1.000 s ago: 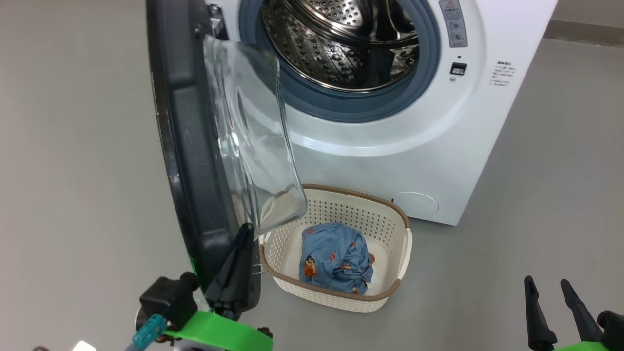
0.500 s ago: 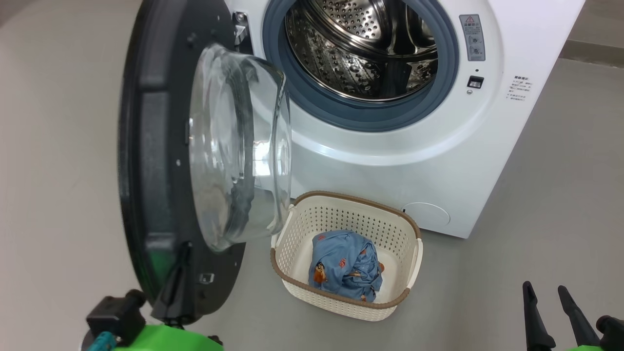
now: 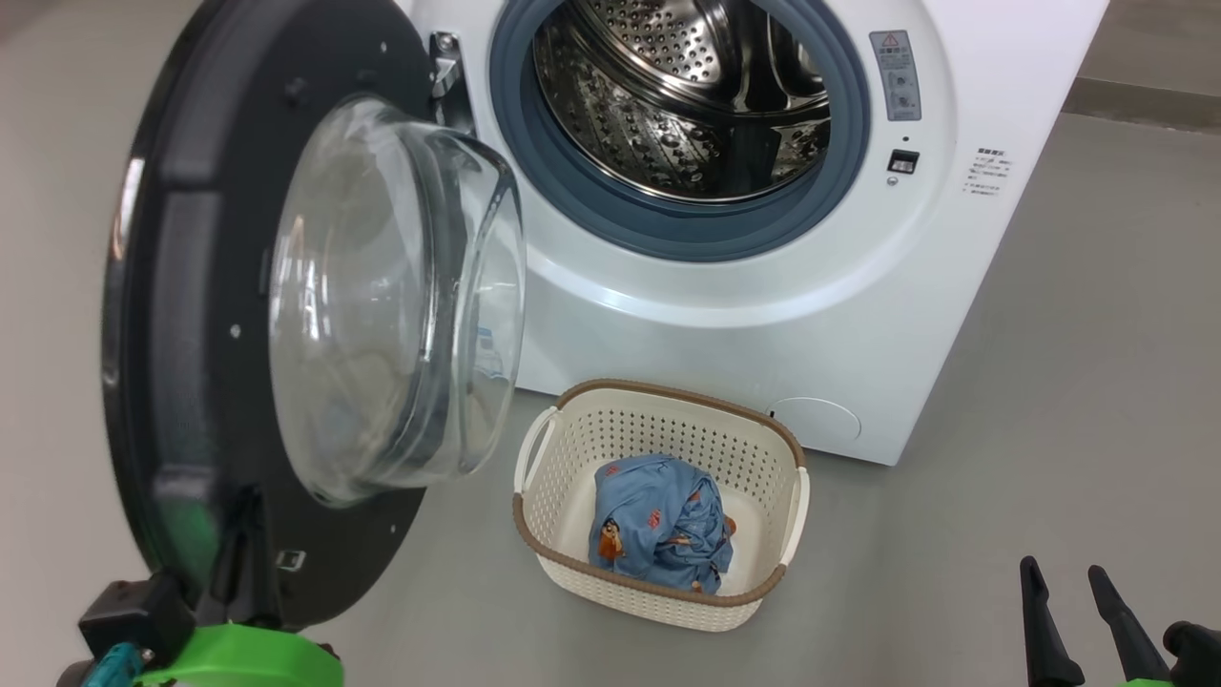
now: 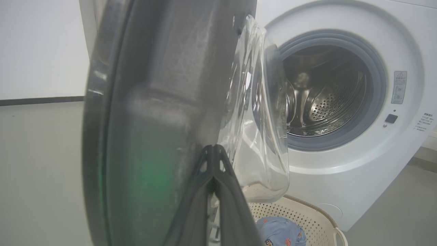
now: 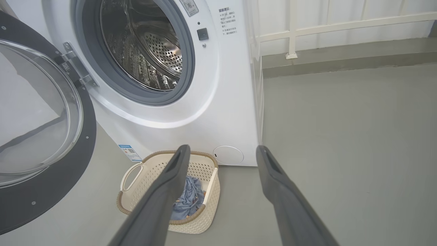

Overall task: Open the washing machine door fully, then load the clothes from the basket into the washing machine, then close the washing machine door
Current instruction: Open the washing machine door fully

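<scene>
Our closed left end effector point(image 4: 213, 148) presses the stiff, heavy door point(image 3: 181, 286) at its rim. Our right end effector point(image 5: 222, 149) stands wide and empty. The soft, light clothes point(image 3: 658, 525) want a top-fold pinch.

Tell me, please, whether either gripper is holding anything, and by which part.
Nothing is held. The left gripper is shut on nothing, tips against the lower black rim of the door; the right gripper is open and empty.

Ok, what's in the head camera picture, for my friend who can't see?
A white washing machine has its black door swung open, its steel drum empty. A cream basket of blue clothes sits on the floor in front. The shut left gripper is at the door's bottom; the right gripper is open.
</scene>
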Controlling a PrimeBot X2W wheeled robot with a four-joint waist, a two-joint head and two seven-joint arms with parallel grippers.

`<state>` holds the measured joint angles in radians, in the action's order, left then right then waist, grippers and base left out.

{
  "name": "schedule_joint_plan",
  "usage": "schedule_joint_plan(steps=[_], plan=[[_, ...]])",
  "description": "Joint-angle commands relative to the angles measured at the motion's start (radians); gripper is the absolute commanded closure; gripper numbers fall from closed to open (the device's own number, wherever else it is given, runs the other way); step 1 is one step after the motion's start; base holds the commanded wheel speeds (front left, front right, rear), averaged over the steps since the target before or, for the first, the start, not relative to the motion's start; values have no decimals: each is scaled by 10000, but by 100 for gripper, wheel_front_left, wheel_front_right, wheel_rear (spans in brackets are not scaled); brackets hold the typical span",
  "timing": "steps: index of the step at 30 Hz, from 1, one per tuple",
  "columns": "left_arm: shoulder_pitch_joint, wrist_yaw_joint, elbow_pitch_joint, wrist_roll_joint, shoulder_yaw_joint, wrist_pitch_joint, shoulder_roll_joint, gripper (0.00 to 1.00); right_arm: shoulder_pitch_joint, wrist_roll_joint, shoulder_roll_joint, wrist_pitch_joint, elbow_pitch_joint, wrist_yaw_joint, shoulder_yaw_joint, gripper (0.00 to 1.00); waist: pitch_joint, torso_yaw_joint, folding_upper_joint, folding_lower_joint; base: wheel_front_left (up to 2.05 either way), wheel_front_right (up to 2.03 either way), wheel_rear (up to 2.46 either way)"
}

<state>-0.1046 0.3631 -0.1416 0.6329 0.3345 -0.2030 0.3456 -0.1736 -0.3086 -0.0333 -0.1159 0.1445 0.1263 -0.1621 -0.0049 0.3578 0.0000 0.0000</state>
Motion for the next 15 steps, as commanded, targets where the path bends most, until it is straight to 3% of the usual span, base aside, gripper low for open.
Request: schedule_joint_plan(steps=[1,15], plan=[[-542,137,-40,42,-595,-93,399,100,344,-82,-170,-111,-200,44,245,0,-4,-54,0,0,0,0,0],[-1441,-24,-2088,342,-1783,-438,968,100,491,-87,-169,-117,-52,44,265,0,6,-469,0,0,0,0,0]])
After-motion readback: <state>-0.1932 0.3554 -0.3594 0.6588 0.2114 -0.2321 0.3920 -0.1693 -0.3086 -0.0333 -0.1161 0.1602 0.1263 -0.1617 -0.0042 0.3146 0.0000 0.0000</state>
